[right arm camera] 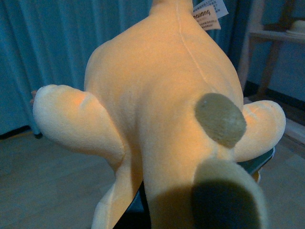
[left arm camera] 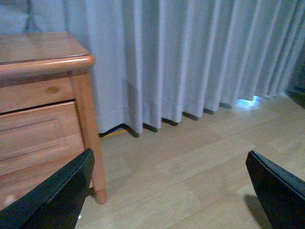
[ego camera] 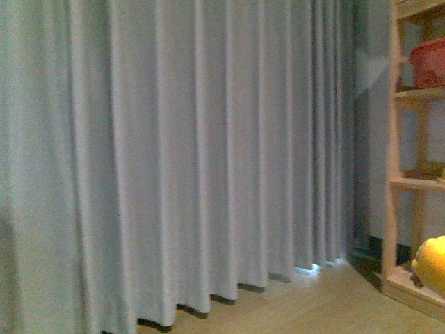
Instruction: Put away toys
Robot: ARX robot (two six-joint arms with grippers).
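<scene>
The orange-yellow plush toy [right arm camera: 162, 109] fills the right wrist view, with pale limbs, a brown patch and a white tag near its top. My right gripper [right arm camera: 190, 191] is shut on it; only dark jaw parts show beneath the plush. In the front view a bit of the plush toy [ego camera: 432, 264] shows at the right edge, in front of the wooden shelf unit [ego camera: 393, 160]. My left gripper [left arm camera: 174, 191] is open and empty above the wooden floor, its two black fingers [left arm camera: 52, 195] at the frame's lower corners.
A grey curtain [ego camera: 174, 153] spans most of the front view down to the floor. The shelf unit holds a red basket [ego camera: 427, 62] on an upper shelf. A wooden cabinet with a drawer [left arm camera: 38, 109] stands beside my left gripper, against the curtain.
</scene>
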